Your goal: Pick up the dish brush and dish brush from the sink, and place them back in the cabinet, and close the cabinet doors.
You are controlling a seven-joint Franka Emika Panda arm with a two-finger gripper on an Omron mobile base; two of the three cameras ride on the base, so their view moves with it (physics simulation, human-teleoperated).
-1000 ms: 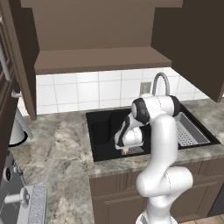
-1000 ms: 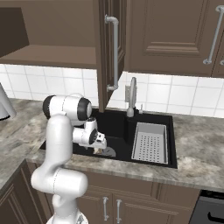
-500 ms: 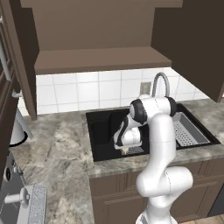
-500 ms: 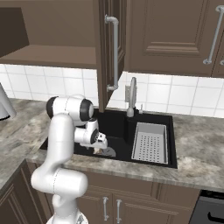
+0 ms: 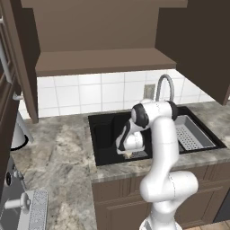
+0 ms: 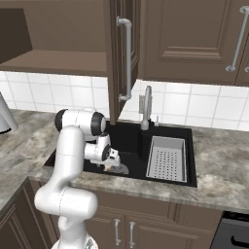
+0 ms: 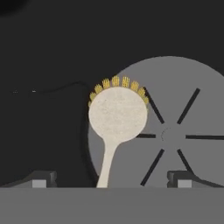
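Down in the black sink (image 5: 103,134), the gripper (image 7: 111,177) hangs with its two dark fingertips (image 7: 41,178) spread as wide as they go, one on each side of the whitish-handled dish brush (image 7: 116,120), and nothing is clamped between them. That brush lies flat on the basin floor, its round head fringed with yellow-orange bristles and overlapping the edge of the round grey drain (image 7: 183,127), its handle running back between the tips. Above the counter the cabinet (image 5: 103,60) stands with its doors (image 6: 121,58) swung wide, the lighter shelf bare to my eye, and a perforated grey tray (image 6: 167,158) sits in the sink's right side beside the curved faucet (image 6: 146,108).
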